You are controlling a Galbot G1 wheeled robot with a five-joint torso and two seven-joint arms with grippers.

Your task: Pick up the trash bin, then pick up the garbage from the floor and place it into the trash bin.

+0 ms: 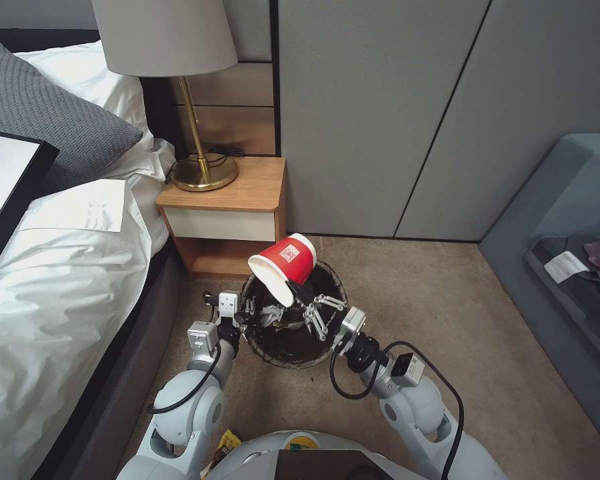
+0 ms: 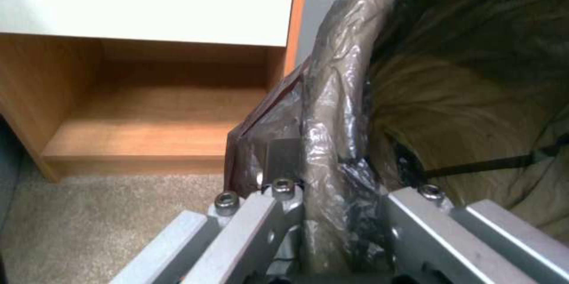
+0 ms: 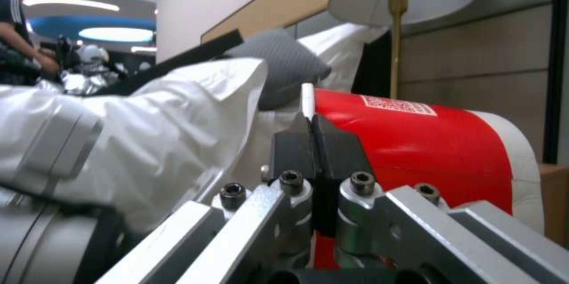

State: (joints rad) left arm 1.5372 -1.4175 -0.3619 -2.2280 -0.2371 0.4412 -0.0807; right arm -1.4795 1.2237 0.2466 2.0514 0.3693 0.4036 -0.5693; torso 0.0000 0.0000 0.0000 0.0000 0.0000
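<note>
The trash bin (image 1: 293,347), round with a dark brown bag liner, is by the nightstand. My left gripper (image 1: 249,309) is shut on its near-left rim; the left wrist view shows that gripper (image 2: 344,166) pinching the liner-covered rim (image 2: 332,97), one finger inside and one outside. My right gripper (image 1: 293,288) is shut on the rim of a red-and-white paper cup (image 1: 285,261), which lies tilted over the bin's mouth. In the right wrist view this gripper (image 3: 312,137) pinches the cup's (image 3: 426,146) white lip. Some pale crumpled litter (image 1: 271,315) lies inside the bin.
A wooden nightstand (image 1: 223,200) with a brass lamp (image 1: 203,167) stands just behind the bin. The bed (image 1: 60,267) runs along the left; a grey-blue sofa (image 1: 567,220) is at the right. A yellow wrapper (image 1: 228,443) lies on the carpet by my base. Open carpet (image 1: 447,300) lies right of the bin.
</note>
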